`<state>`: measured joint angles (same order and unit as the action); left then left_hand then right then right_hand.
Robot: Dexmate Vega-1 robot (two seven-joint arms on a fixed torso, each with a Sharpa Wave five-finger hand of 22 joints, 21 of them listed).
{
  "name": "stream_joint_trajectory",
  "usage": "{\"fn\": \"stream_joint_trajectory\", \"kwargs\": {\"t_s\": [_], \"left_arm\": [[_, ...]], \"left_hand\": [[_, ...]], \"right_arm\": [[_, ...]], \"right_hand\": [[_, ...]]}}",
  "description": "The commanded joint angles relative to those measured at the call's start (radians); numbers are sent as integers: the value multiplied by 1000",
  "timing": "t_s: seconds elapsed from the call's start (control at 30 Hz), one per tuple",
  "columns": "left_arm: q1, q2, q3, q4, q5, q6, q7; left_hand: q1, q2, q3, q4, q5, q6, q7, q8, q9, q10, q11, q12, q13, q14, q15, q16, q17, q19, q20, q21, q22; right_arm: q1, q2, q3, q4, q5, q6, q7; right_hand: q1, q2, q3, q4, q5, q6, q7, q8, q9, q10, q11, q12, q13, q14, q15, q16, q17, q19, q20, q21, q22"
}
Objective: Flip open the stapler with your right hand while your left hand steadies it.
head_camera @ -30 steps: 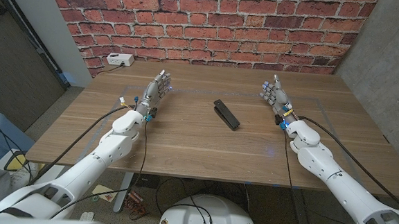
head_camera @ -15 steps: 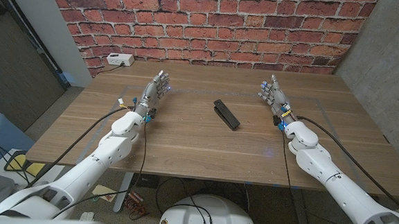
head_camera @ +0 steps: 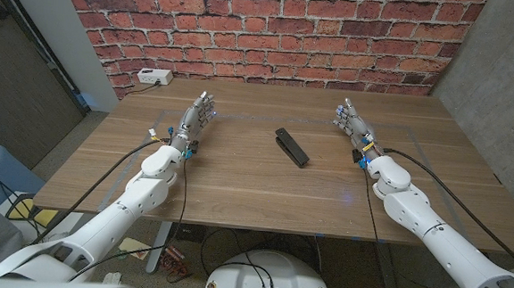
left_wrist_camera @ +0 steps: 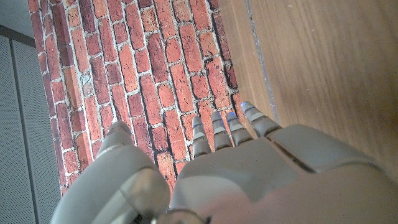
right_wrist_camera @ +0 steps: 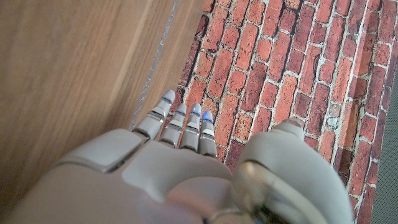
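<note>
The black stapler [head_camera: 291,146] lies mid-tabletop, well apart from both empty hands, left hand [head_camera: 194,120] and right hand [head_camera: 351,122], fingers straight. A white box [head_camera: 155,77] sits at the far left corner.

- We see our left hand [head_camera: 196,118] a little nearer our left side than before.
- Our right hand [head_camera: 351,122] now leans slightly toward the stapler [head_camera: 291,147].

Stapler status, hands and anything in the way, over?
Left hand open, right hand open, both clear of it. Stapler closed, mid-table, untouched. Path clear.
</note>
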<state>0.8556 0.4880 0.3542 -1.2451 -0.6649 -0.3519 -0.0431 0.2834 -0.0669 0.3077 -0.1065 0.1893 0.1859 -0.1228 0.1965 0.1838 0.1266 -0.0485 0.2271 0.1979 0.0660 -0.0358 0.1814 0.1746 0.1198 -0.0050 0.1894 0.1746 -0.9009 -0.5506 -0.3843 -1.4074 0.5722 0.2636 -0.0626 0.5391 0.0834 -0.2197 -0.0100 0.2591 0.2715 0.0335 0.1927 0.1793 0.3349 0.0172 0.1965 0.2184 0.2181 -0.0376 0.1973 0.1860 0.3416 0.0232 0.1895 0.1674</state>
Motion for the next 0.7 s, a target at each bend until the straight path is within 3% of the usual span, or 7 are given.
{"fn": "stream_joint_trajectory", "kwargs": {"t_s": [0.03,0.13,0.47,0.7], "left_arm": [[6,1,-8,20,-5,-26,-16],[-4,-7,-3,54,1,-69,-51],[-6,-26,0,59,-4,-70,-43],[-17,-26,0,75,-1,-71,-45]], "left_hand": [[1,5,6,-1,4,9,-4,3,5,9,-5,5,5,8,-40,4,3,1,-6,7,3],[1,5,5,-1,3,9,-7,2,5,5,-7,3,5,7,-41,4,3,1,-7,7,3],[0,4,3,-2,2,16,-9,3,5,5,-12,2,5,7,-43,4,3,-1,-5,6,3],[0,3,2,-3,2,19,-6,4,5,10,-5,3,5,7,-43,4,3,-1,-4,6,3]], "right_arm": [[13,-16,-30,-35,-73,-51,-54],[8,-20,-31,-44,-77,-60,-59],[-26,-71,-31,-144,-133,-135,-130],[-33,-67,-41,-161,-180,-147,-177]], "right_hand": [[38,0,7,-21,6,-5,-4,5,4,2,-13,2,-2,13,-25,6,0,21,-3,8,2],[64,0,15,-36,5,1,-12,7,4,7,-21,3,-6,24,-39,9,0,31,-13,10,2],[106,2,30,-61,3,-16,-30,1,6,-10,-35,-1,-8,26,-65,7,0,51,-18,14,4],[151,0,45,-87,-2,42,-52,20,7,37,-53,17,-9,61,-77,17,1,92,-31,21,4]]}}
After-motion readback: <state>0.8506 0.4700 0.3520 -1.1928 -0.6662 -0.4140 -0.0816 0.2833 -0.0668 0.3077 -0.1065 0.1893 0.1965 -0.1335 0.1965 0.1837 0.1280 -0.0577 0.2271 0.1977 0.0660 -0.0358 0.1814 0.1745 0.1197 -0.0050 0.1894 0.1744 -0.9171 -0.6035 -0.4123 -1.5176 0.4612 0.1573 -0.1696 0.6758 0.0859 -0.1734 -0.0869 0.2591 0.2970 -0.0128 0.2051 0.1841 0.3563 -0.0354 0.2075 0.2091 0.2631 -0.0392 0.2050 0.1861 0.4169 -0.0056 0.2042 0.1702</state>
